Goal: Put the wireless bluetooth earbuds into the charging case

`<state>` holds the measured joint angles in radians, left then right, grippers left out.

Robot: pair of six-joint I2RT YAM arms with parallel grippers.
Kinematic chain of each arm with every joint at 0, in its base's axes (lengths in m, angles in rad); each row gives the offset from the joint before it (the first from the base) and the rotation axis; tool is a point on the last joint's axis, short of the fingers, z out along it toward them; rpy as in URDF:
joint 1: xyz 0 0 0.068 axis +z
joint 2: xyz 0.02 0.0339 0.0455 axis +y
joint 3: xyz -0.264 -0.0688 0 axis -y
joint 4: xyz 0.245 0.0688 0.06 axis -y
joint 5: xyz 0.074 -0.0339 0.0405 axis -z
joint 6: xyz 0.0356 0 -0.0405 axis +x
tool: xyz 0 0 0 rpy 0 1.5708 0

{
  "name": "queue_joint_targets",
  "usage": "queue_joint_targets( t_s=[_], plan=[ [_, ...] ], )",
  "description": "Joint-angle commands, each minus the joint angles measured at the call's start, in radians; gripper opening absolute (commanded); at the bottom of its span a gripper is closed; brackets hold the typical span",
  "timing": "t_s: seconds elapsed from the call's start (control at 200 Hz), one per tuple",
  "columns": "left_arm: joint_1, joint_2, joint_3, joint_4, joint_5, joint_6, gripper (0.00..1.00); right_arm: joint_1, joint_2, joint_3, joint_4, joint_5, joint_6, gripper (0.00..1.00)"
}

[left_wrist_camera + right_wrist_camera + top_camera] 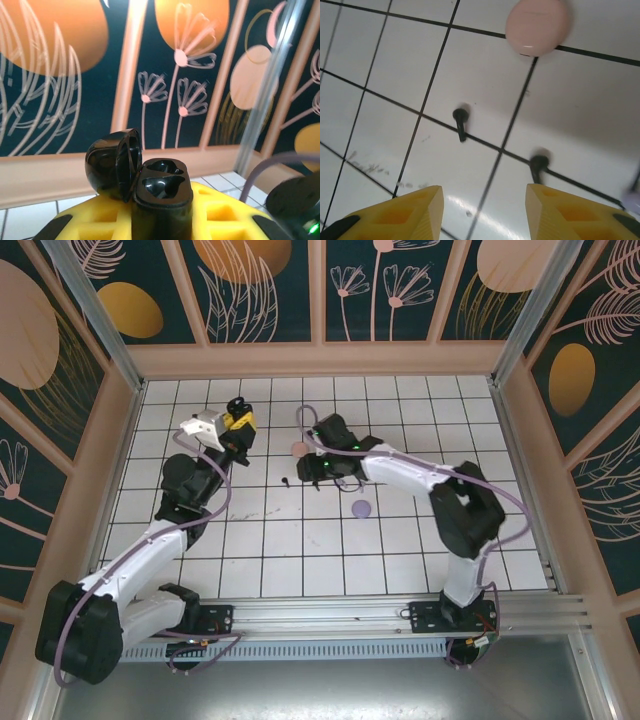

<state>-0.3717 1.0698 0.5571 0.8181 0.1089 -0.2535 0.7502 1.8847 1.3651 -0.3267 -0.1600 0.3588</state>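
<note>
A white table (400, 550), ruled into square tiles by dark lines, is seen. A round pink case (297, 448) is laid flat toward the far middle. A round lavender case (361, 508) is set nearer, well apart from it. One black earbud (460, 121) is found across a grid line near the pink case, and a second black earbud (538, 164) is found on the same line, apart from the first.

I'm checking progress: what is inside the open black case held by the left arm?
The black charging case shows two moulded wells, both empty. Its lower body is hidden between the yellow fingers of the left end effector.
</note>
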Motion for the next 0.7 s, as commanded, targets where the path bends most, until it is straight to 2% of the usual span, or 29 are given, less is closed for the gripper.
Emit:
queue_joint_targets(
  t_s=[0.0,0.26,0.465,0.696],
  plan=[
    [0.008,-0.027,0.002,0.026,-0.122,-0.019,0.00,0.032,0.100,0.141,-0.103,0.069,0.019,0.47],
    [0.018,-0.071,-0.003,-0.016,-0.238,-0.019,0.00,0.072,0.322,0.399,-0.249,0.162,0.034,0.45],
    [0.025,-0.103,-0.011,-0.025,-0.256,-0.010,0.00,0.103,0.438,0.558,-0.344,0.224,0.026,0.45],
    [0.028,-0.114,-0.011,-0.024,-0.258,-0.006,0.00,0.125,0.501,0.638,-0.394,0.250,0.013,0.43]
  ],
)
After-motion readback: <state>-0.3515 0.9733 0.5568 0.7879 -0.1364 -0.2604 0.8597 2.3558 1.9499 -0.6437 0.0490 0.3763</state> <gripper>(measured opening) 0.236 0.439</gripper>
